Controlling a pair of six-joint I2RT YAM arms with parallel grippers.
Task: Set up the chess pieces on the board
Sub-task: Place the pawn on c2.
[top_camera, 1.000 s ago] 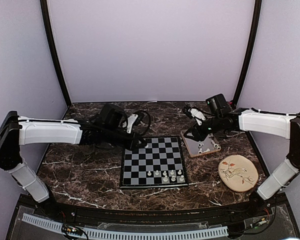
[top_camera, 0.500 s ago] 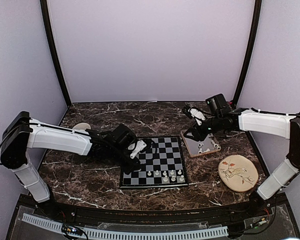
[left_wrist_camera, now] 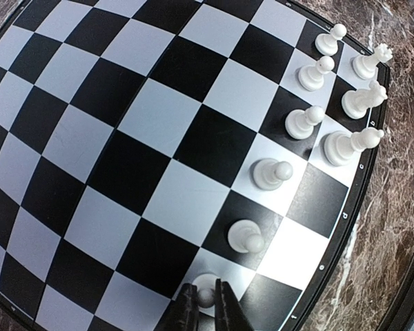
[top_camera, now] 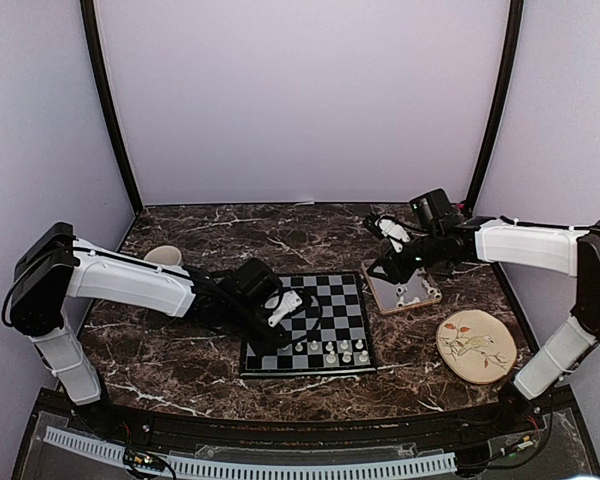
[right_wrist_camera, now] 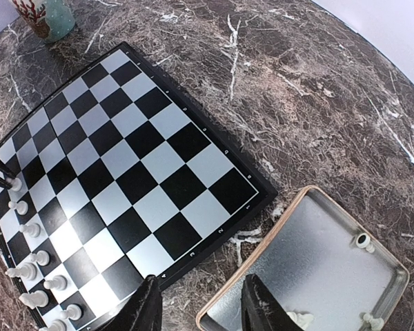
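The board (top_camera: 325, 300) lies mid-table, with several white chess pieces (top_camera: 330, 350) in two short rows at its near right. My left gripper (top_camera: 280, 343) is low over the pawn row. In the left wrist view it (left_wrist_camera: 205, 303) is shut on the head of a white pawn (left_wrist_camera: 205, 284) that stands on a light square one row in from the rim, in line with other pawns (left_wrist_camera: 245, 236). My right gripper (right_wrist_camera: 203, 307) is open and empty over the gap between the board (right_wrist_camera: 159, 162) and the tray (right_wrist_camera: 331, 262), which holds a few pieces (right_wrist_camera: 363, 241).
A round cream plate with a bird drawing (top_camera: 472, 345) lies at the near right. A cup (top_camera: 163, 256) stands at the left behind my left arm; it also shows in the right wrist view (right_wrist_camera: 45, 14). The tray (top_camera: 400, 290) sits right of the board.
My left arm has swung from over the board's far left part to its near left part, bringing the pawn down to the pawn row. The right arm has hardly moved.
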